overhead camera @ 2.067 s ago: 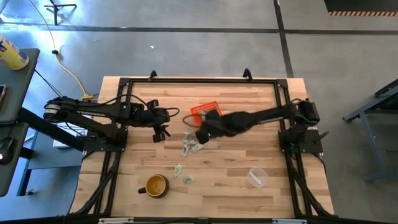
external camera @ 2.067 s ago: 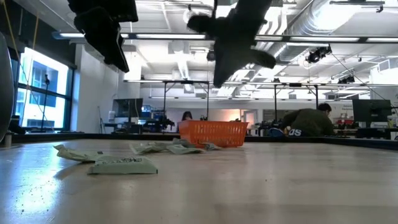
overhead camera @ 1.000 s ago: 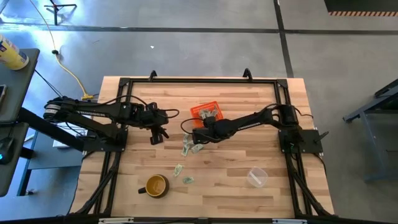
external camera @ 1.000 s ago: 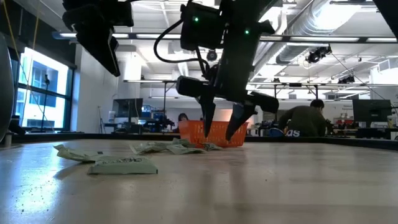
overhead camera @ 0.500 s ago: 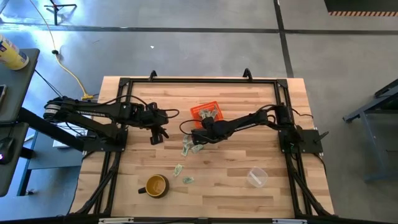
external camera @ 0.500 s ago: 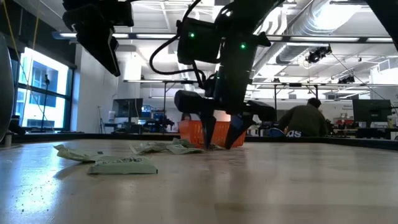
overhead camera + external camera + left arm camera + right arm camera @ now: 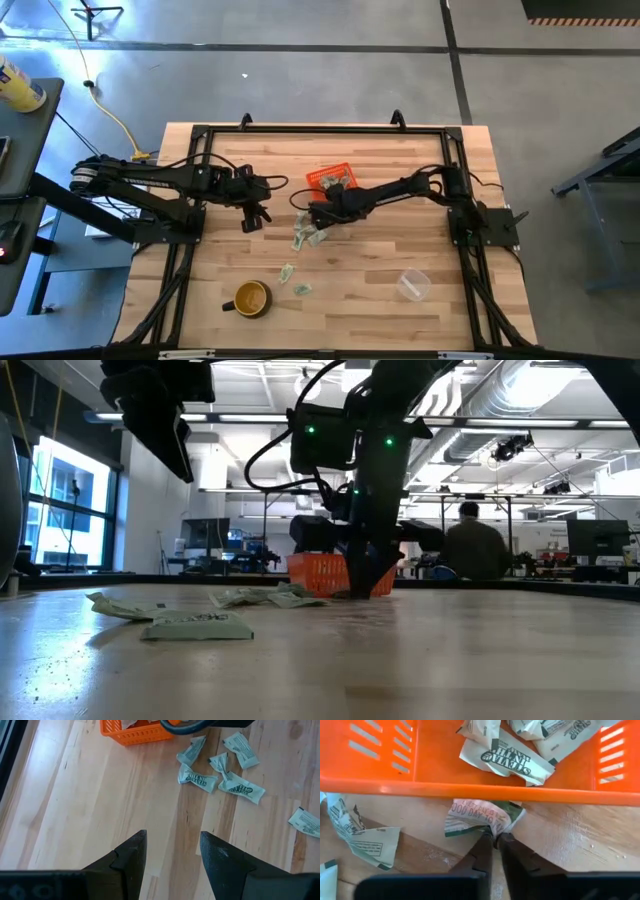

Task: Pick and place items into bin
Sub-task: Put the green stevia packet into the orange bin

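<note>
The bin is an orange basket point(image 7: 331, 180) point(image 7: 470, 785) on the table's middle, with several green-and-white scraps inside point(image 7: 505, 752). More scraps lie on the wood near it point(image 7: 306, 235) point(image 7: 220, 772) and toward the mug point(image 7: 293, 280). My right gripper point(image 7: 318, 216) point(image 7: 362, 588) point(image 7: 493, 845) is down at the table just in front of the basket's near wall, shut on one crumpled scrap point(image 7: 479, 816). My left gripper point(image 7: 255, 207) point(image 7: 172, 852) hangs open above bare wood, left of the scraps, touching nothing. My right gripper pinches the crumpled scrap by its near edge point(image 7: 495, 830) between its two fingertips. The fingers come from above, slanting down toward the basket. The scrap lies on the table, up against the basket's near wall.
A yellow-brown mug point(image 7: 250, 298) stands near the table's near edge and a clear plastic cup point(image 7: 413, 285) lies at near right. A flat scrap point(image 7: 195, 624) lies closest in the low view. People sit in the room behind point(image 7: 478, 550).
My right gripper has come down from above the basket to the table beside the basket's near wall. Its fingers, wide apart a second ago, have shut on a scrap there. The left arm has stayed still.
</note>
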Motion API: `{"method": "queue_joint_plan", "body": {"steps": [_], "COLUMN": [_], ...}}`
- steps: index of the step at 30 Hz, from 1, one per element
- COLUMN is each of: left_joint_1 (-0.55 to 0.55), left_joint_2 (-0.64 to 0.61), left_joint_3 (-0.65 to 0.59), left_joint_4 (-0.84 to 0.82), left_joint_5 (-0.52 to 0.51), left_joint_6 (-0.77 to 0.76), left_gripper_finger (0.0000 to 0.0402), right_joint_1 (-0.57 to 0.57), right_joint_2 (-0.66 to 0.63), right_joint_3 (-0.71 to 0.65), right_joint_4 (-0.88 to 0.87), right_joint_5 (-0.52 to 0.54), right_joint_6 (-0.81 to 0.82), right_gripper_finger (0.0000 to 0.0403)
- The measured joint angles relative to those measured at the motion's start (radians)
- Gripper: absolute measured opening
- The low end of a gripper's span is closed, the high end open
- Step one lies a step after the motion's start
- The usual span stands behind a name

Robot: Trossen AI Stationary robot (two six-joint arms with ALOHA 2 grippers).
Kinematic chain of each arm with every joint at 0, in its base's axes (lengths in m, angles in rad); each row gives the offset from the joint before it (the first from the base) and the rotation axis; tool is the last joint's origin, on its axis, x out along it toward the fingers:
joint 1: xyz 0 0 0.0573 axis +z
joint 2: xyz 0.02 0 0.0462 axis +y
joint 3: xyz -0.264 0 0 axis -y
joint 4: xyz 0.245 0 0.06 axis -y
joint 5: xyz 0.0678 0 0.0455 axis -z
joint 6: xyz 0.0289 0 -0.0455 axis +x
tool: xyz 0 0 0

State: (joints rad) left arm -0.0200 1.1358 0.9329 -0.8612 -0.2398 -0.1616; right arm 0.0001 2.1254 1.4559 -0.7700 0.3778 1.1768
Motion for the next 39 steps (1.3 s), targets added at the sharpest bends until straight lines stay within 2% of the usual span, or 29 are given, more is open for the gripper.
{"method": "queue_joint_plan", "body": {"steps": [3,6,9,13,20,24,28,33,36,39], "left_joint_1": [0.0,0.0,0.0,0.0,0.0,0.0,0.0,0.0,0.0,0.0], "left_joint_2": [0.0,0.0,0.0,0.0,0.0,0.0,0.0,0.0,0.0,0.0], "left_joint_3": [0.0,0.0,0.0,0.0,0.0,0.0,0.0,0.0,0.0,0.0], "left_joint_4": [0.0,-0.001,-0.001,0.005,0.006,0.017,0.043,0.049,0.047,0.048], "left_joint_5": [0.002,0.002,0.002,0.002,0.003,0.003,0.004,0.006,0.01,0.043], "left_joint_6": [0.0,0.0,0.0,0.0,-0.004,-0.004,-0.004,-0.004,-0.004,-0.005], "left_gripper_finger": [0.0217,0.0214,0.021,0.0203,0.0192,0.0188,0.0189,0.019,0.019,0.019], "right_joint_1": [0.001,0.019,0.021,0.027,0.034,0.02,0.019,0.015,0.013,0.015], "right_joint_2": [-0.004,-0.02,-0.042,-0.078,-0.203,-0.243,-0.22,-0.171,-0.152,-0.131], "right_joint_3": [0.0,-0.004,-0.005,-0.005,-0.002,-0.001,-0.009,-0.012,-0.012,-0.011], "right_joint_4": [0.001,-0.003,0.009,0.015,-0.014,-0.035,0.0,0.009,-0.006,-0.013], "right_joint_5": [0.002,0.004,-0.1,-0.147,-0.104,-0.119,-0.211,-0.227,-0.163,-0.102], "right_joint_6": [-0.037,-0.11,-0.165,-0.206,-0.209,-0.252,-0.277,-0.184,-0.13,-0.114], "right_gripper_finger": [0.0005,0.0023,0.0039,0.0007,0.0002,0.0005,0.0055,0.017,0.022,0.0242]}}
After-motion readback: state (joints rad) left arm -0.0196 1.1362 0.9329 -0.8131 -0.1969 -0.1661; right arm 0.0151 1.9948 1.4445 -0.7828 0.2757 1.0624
